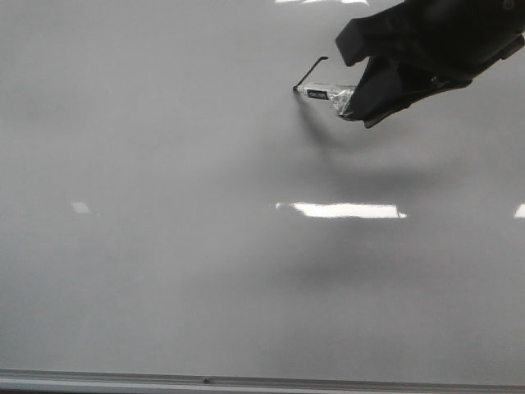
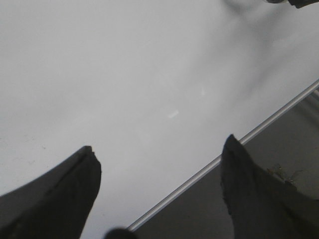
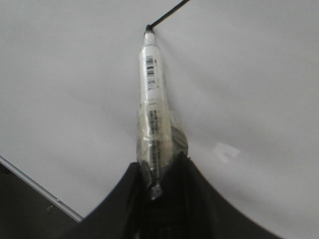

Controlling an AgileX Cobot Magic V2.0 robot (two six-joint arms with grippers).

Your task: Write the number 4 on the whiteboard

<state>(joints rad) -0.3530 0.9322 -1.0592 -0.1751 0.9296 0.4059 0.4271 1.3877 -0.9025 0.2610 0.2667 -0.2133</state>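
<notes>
The whiteboard (image 1: 164, 246) fills the front view, pale grey and glossy, with a thin metal rail (image 1: 205, 380) along its near edge. My right gripper (image 1: 361, 90) is shut on a white marker (image 1: 326, 93), whose black tip touches the board at the lower end of a short slanted black stroke (image 1: 312, 72), the only part of the number 4 that shows. In the right wrist view the marker (image 3: 152, 99) points away from the jaws to the stroke (image 3: 169, 12). My left gripper (image 2: 159, 149) is open and empty above the board's edge rail (image 2: 239, 142).
Bright glare patches lie on the board (image 1: 340, 210). Beyond the rail in the left wrist view is a dark surface (image 2: 279, 149). The right arm's shadow falls on the board below the marker (image 1: 361, 164).
</notes>
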